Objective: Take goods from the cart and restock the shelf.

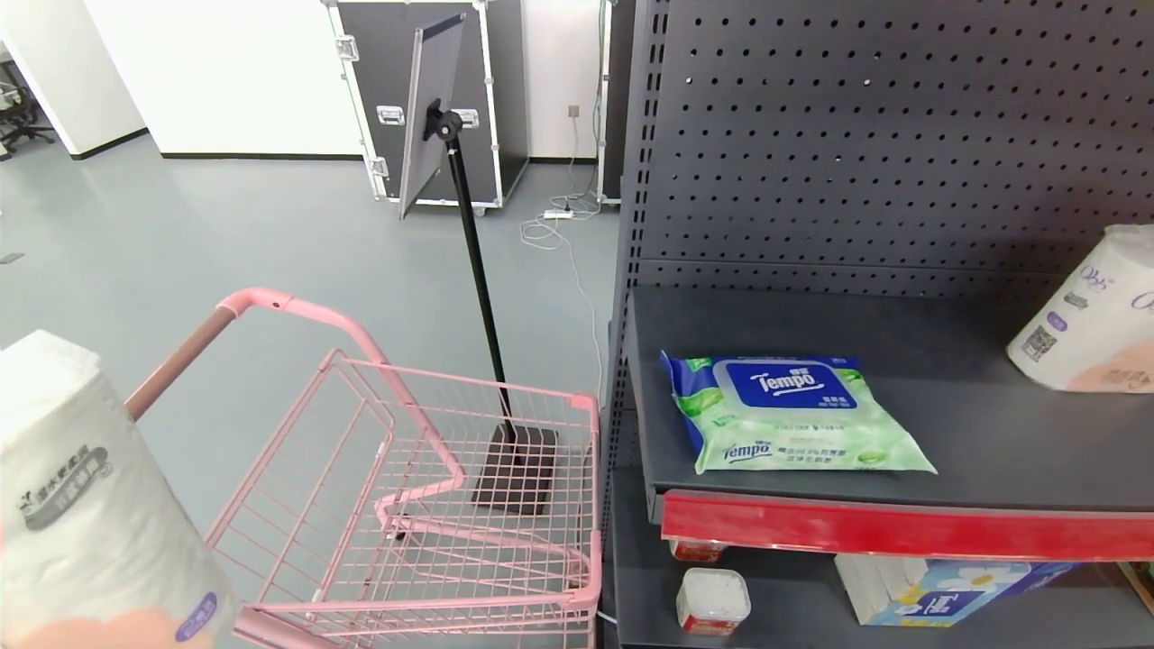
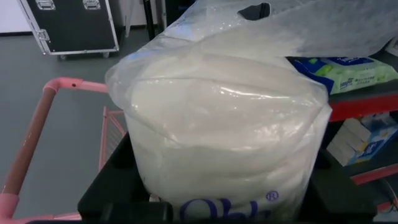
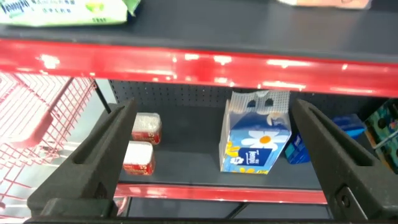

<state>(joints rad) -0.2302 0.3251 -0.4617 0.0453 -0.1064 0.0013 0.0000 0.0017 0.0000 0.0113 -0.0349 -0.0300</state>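
Grey flooring is spreading behind the pink cart (image 1: 270,302). The left gripper (image 2: 217,199) is clamping the wrapped paper roll (image 1: 81,505) at eight o'clock. Carrying it level to the shelf (image 1: 992,451) at three o'clock, clear of the wipes (image 1: 793,415), looks wisest. The right gripper (image 3: 214,112) is gaping wide, empty.

cart (image 1: 263,298) left of shelf (image 1: 992,437) | wipes pack (image 1: 793,415) on shelf | 2 cans (image 3: 147,127) below

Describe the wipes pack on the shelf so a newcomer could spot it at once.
Find the dark grey metal shelf unit with a perforated back, then its upper board with the glossy red front strip. Near that board's left end lies a flat green plastic pack with a blue label. Its neighbour, a white wrapped paper roll at the right, is bulky and rounded.
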